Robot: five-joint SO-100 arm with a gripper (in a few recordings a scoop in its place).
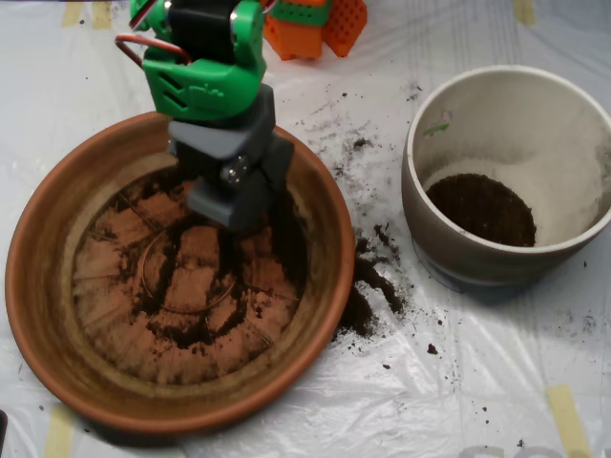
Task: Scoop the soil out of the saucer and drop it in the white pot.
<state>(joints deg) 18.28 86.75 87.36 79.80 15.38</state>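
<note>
The terracotta saucer [38, 286] fills the left half of the overhead view. Thin streaks and crumbs of dark soil [181, 305] lie over its ridged base, thicker along the right inner wall. My grey scoop [232, 205] on the green arm hangs over the upper part of the saucer, its tip low near the base. Its two shells look closed together, and what is inside them is hidden. The white pot [449, 239] stands at the right, with a patch of soil [482, 210] at its bottom.
Spilled soil [368, 286] lies on the white plastic sheet between saucer and pot, with finer crumbs scattered above it. An orange block [315, 24] sits at the top edge behind the arm. Tape strips [568, 415] hold the sheet down.
</note>
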